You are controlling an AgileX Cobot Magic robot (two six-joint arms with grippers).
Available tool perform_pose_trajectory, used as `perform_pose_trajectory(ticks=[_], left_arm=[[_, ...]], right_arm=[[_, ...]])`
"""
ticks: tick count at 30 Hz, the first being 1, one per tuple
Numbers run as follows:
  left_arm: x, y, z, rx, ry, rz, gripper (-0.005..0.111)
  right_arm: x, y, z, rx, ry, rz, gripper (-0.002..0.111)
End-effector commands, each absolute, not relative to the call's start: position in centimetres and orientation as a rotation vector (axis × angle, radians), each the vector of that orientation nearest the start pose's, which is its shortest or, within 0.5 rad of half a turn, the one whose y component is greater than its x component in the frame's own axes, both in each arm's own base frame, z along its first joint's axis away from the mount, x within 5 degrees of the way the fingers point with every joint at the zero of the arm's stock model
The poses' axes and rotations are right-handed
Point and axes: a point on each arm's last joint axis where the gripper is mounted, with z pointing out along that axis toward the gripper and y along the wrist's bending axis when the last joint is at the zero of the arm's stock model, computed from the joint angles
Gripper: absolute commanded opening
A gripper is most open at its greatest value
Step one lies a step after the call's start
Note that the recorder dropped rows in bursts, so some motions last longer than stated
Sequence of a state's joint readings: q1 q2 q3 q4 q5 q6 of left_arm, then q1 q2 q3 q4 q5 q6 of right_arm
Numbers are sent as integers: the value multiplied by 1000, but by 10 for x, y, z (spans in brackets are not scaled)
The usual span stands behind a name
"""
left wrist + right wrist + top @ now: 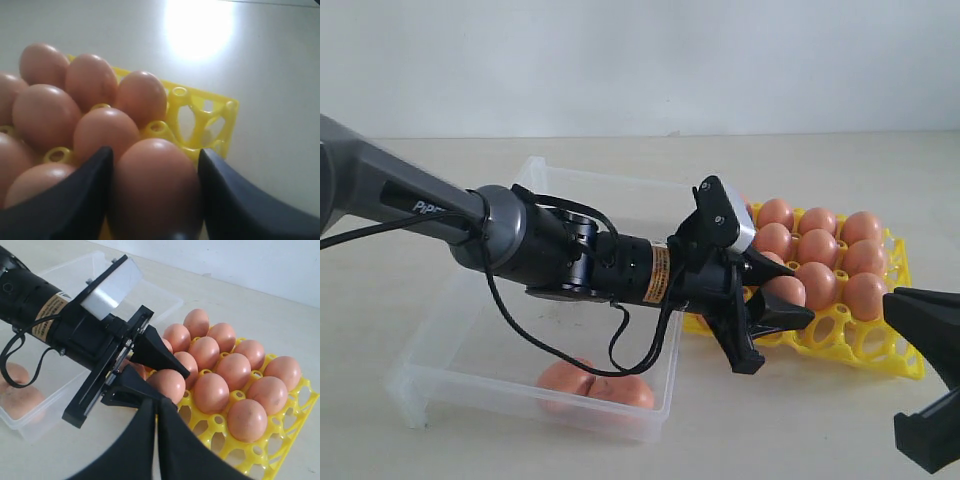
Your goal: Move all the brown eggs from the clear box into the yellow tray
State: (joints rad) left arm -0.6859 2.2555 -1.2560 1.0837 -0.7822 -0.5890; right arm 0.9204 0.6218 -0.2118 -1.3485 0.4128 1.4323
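My left gripper (pixel 782 293) is shut on a brown egg (pixel 787 290), held over the near-left corner of the yellow tray (pixel 880 350). In the left wrist view the held egg (pixel 155 185) fills the space between both black fingers (pixel 75 200), with several eggs (pixel 102 132) seated in the tray (pixel 210 115) beyond it. Two brown eggs (pixel 590 385) lie in the clear box (pixel 450 385) near its front wall. My right gripper (pixel 156 402) is shut with nothing in it and hovers just in front of the tray (pixel 270 450), close to the held egg (pixel 170 384).
The left arm (pixel 550 250) stretches across the clear box toward the tray, with its cable drooping into the box. Several cups along the tray's front row (pixel 850 335) hold nothing. My right gripper (pixel 895 300) sits at the lower right of the exterior view.
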Motion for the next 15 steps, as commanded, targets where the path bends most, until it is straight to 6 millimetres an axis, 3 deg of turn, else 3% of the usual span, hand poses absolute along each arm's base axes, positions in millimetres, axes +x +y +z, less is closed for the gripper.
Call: perform_pose_trajectory(ticks=[1, 15], left_arm=[[306, -323, 98, 1415, 1512, -886, 4], [314, -323, 99, 1384, 1518, -815, 4]], right_arm=[[98, 69, 229, -538, 1877, 277, 0], [98, 70, 229, -539, 1877, 279, 0]])
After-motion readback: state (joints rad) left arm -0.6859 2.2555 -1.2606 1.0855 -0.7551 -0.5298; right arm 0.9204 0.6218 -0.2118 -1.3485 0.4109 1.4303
